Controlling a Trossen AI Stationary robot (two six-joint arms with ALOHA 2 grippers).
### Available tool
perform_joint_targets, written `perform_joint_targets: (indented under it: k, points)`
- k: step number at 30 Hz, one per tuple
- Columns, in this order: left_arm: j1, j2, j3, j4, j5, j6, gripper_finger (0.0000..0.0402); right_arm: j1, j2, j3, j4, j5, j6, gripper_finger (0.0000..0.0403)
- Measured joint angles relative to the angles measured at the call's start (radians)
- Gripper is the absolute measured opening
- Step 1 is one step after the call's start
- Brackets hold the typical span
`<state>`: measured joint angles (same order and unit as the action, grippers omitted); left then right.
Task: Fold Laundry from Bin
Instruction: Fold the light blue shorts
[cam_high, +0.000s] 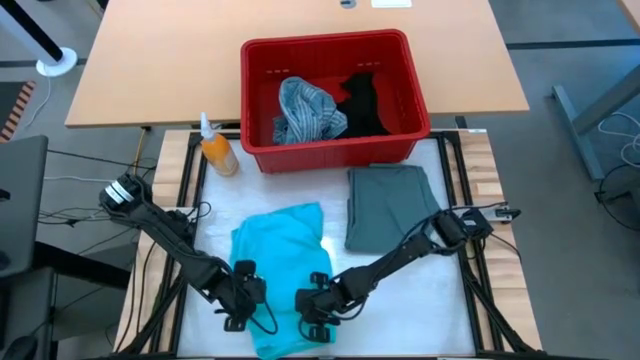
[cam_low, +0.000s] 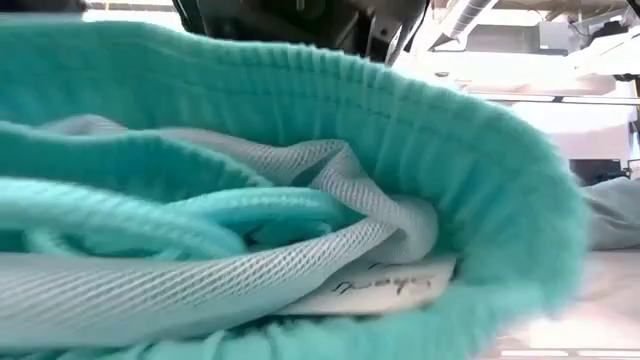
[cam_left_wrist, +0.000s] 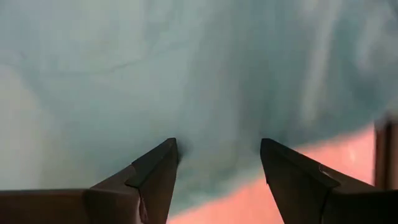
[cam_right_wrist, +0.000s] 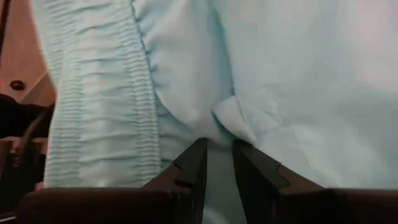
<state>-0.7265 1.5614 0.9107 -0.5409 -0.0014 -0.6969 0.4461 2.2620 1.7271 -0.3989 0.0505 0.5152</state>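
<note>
A bright turquoise garment (cam_high: 280, 265) lies spread on the white table pad, and its ribbed waistband (cam_low: 440, 130) and mesh lining (cam_low: 300, 200) fill the low view. My left gripper (cam_left_wrist: 217, 152) stands open over the garment's near left edge (cam_high: 240, 300). My right gripper (cam_right_wrist: 217, 146) is shut on the cloth at the near right part (cam_high: 315, 310), beside the waistband (cam_right_wrist: 99, 93). The red bin (cam_high: 330, 140) stands at the far side and holds a striped shirt (cam_high: 305, 110) and a black garment (cam_high: 362, 100). A folded grey-green garment (cam_high: 390, 205) lies flat to the right. My left gripper has its fingers (cam_left_wrist: 165, 158) apart over the turquoise cloth near its edge; whether they touch it I cannot tell. My right gripper pinches a small bunched fold (cam_right_wrist: 230, 121) of the turquoise garment between its two fingers, next to the waistband. It comes slanting down from the table's right. The rest of the garment lies on the table.
An orange spray bottle (cam_high: 215, 150) stands at the far left of the pad, beside the bin. Bare pad (cam_high: 420, 300) shows at the near right. Cables (cam_high: 90, 200) run along the table's left side. A wooden table (cam_high: 150, 60) lies beyond the bin.
</note>
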Motion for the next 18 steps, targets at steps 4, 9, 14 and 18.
perform_joint_targets:
  k: [4,9,14,18]
  points:
    - [-0.002,-0.080,0.005,-0.022,-0.057,0.001,0.0219,-0.027,0.000,0.000,-0.008,-0.003,0.000,0.0107]
    - [-0.002,-0.288,0.009,-0.099,-0.359,0.016,0.0219,-0.054,0.000,0.001,-0.027,-0.070,-0.031,0.0107]
    - [0.002,-0.473,-0.060,-0.217,-0.561,-0.107,0.0219,-0.083,-0.001,0.002,-0.101,-0.109,-0.075,0.0107]
    - [0.005,-0.552,-0.191,-0.191,-0.513,-0.188,0.0219,-0.111,-0.003,0.002,-0.121,-0.144,-0.070,0.0107]
